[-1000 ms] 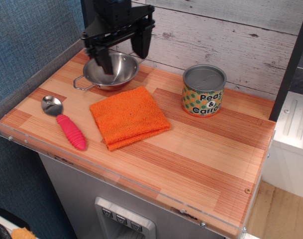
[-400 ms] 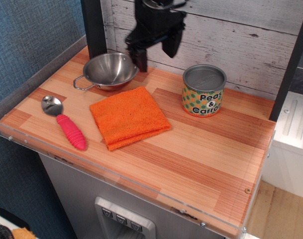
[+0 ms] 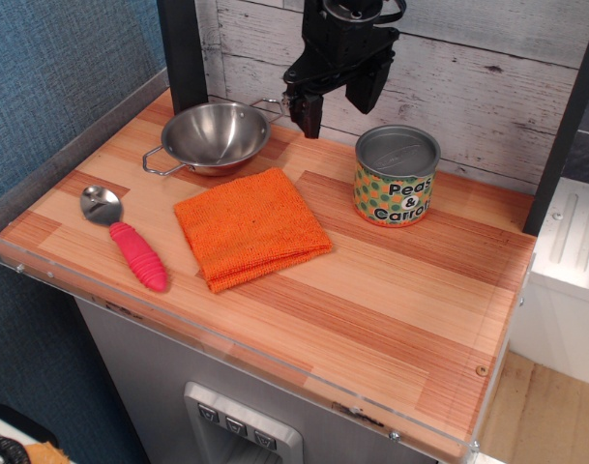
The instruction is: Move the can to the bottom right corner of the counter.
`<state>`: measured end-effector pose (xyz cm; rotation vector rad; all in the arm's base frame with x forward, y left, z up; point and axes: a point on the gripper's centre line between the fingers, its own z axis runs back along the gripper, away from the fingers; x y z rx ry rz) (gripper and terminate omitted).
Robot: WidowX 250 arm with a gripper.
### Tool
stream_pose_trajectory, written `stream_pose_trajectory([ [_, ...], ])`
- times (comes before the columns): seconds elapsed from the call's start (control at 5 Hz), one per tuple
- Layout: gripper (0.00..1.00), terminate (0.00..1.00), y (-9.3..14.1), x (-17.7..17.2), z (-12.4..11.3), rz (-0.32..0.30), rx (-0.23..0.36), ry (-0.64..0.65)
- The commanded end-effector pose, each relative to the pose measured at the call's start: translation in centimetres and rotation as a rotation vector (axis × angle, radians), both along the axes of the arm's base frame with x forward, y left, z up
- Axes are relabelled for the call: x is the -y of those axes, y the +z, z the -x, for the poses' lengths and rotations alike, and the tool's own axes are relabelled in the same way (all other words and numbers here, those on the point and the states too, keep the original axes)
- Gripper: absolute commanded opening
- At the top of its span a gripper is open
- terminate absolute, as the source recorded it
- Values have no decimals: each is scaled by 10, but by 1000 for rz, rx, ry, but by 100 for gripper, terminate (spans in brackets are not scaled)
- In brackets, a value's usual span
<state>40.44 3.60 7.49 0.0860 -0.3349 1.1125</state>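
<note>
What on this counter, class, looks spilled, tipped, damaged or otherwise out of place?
Nothing stands out. The can stands upright with its lid on, the bowl sits level, and the spoon lies flat. The orange cloth lies folded at a slight angle. The pincer hangs open above the counter, holding nothing.

Matte black claw (image 3: pixel 337 93) with two blunt tapered fingers, looped black cable above.

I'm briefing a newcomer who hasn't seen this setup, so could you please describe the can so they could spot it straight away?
Start at the striped wooden counter and look along its back edge, by the whitewashed plank wall. Towards the right, just right of the open gripper, stands the can. It is the only upright cylinder, with a grey lid and a dotted "Peas & Carrots" label.
</note>
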Motion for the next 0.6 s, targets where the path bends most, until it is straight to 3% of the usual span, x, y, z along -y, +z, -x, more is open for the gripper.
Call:
stream_pose_trajectory([
  [0.0, 100, 0, 13, 8, -11, 71, 73, -95],
  [0.2, 100, 0, 9, 19, -11, 114, 73, -172],
  [0.4, 100, 0, 4, 31, -11, 96, 59, -220],
])
